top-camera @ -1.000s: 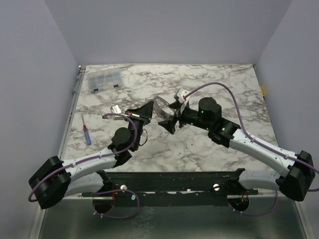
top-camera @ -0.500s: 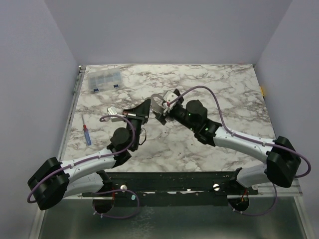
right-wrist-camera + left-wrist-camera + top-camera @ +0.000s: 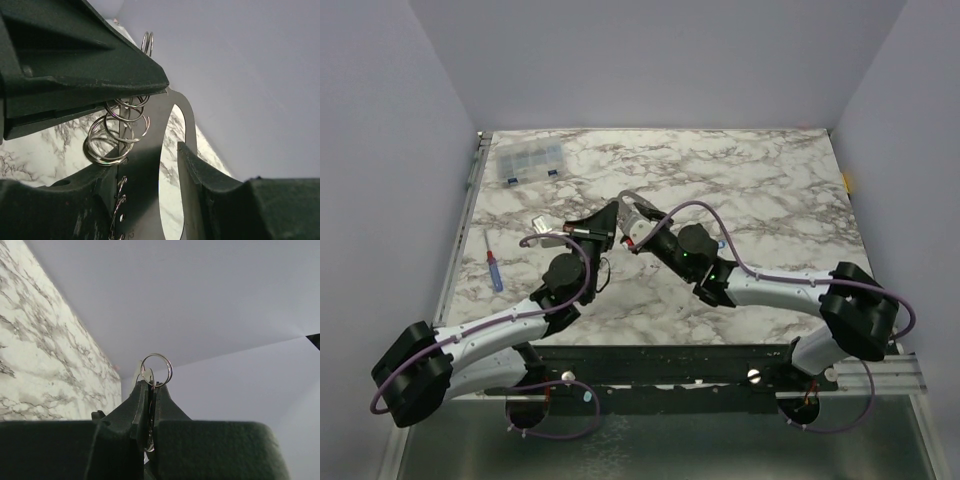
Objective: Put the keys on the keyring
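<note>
My left gripper (image 3: 609,216) is shut on a small metal split ring (image 3: 171,372), whose top pokes out above the fingertips in the left wrist view (image 3: 150,388). Several such rings (image 3: 112,150) hang from the keyring (image 3: 188,116), a flat loop with a long oval opening, which shows as a pale arc (image 3: 632,197) in the top view. My right gripper (image 3: 632,233) meets the left one tip to tip. Its jaws (image 3: 145,160) stand on either side of the keyring, very close to its edges; whether they press on it I cannot tell. No keys show clearly.
A clear compartment box (image 3: 528,160) sits at the back left of the marble table (image 3: 770,200). A blue-handled screwdriver (image 3: 494,272) lies near the left edge. Walls enclose three sides.
The right arm has swung left and forward until its gripper reached the left gripper. Its jaws have narrowed from wide open to close round the keyring. The left gripper has held still.
</note>
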Controlling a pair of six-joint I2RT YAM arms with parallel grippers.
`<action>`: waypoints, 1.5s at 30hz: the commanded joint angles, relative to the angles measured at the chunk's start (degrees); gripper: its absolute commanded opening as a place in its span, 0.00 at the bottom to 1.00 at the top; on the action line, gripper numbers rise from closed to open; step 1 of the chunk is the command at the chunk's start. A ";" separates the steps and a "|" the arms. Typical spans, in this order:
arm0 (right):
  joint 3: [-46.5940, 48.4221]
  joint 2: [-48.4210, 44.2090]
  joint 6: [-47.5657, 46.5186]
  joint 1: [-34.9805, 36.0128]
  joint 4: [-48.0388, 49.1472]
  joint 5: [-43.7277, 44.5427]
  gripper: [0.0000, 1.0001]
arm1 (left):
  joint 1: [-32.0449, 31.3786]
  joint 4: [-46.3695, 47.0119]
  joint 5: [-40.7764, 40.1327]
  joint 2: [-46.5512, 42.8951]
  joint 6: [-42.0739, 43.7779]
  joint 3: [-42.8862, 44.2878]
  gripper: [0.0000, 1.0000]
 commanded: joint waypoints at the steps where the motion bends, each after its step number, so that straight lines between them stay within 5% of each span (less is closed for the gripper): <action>1: 0.08 -1.90 -3.22 0.51 3.94 4.24 0.01 | -0.99 -0.31 3.20 -2.96 -3.60 0.61 0.11; 9: -0.73 -9.70 -0.77 0.67 -6.47 1.55 0.01 | -0.91 -0.60 9.14 -10.93 4.88 -5.54 0.78; 12: -0.49 -14.03 1.90 0.64 -13.56 -0.78 0.01 | -0.85 -3.45 13.43 -17.68 16.06 -7.46 0.86; 20: 2.99 -28.29 12.35 0.65 -40.09 -10.86 0.01 | -0.58 -23.30 25.38 -33.56 45.29 -4.65 0.79; 26: 7.82 -32.94 17.74 0.64 -55.18 -18.73 0.01 | -0.60 -28.62 41.13 -29.91 62.60 1.33 0.67; 37: 14.13 -30.78 21.90 0.64 -65.68 -21.06 0.01 | -0.63 -24.30 56.37 -17.63 60.72 10.11 0.51; 45: 16.62 -28.74 23.31 0.68 -68.39 -17.79 0.01 | -0.58 -35.00 54.11 -19.99 70.11 12.33 0.47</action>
